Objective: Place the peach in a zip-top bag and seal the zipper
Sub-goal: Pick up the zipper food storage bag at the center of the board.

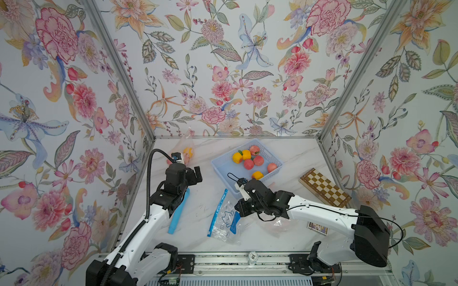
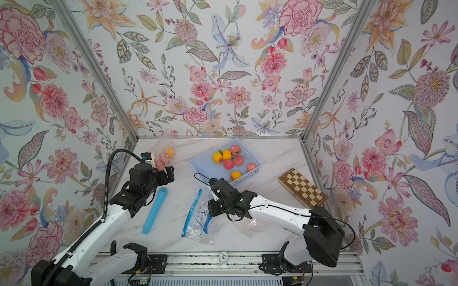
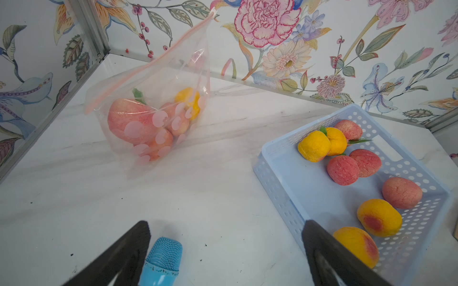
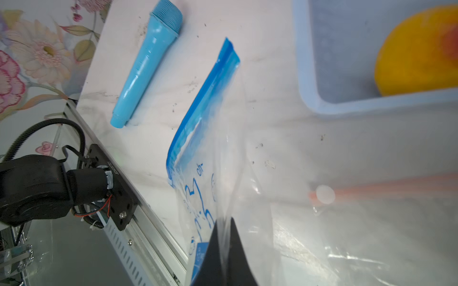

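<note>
Peaches are seen lying loose in the pale blue basket, just beside the left fingers, which are spread wide and empty above the worktop. None is held, and none is seen inside the blue-zippered bag, whose clear film is pinched between the right fingers, pressed together on it. The task is therefore judged to be near its start: the mouth has to be opened, a peach picked and put in, and the zipper sealed. The pinch is shown only in the right wrist view; in both top views it cannot be made out under the wrist. A pink-zippered bag of fruit, well beyond the left fingers, is shown clearly only in the left wrist view.
</note>
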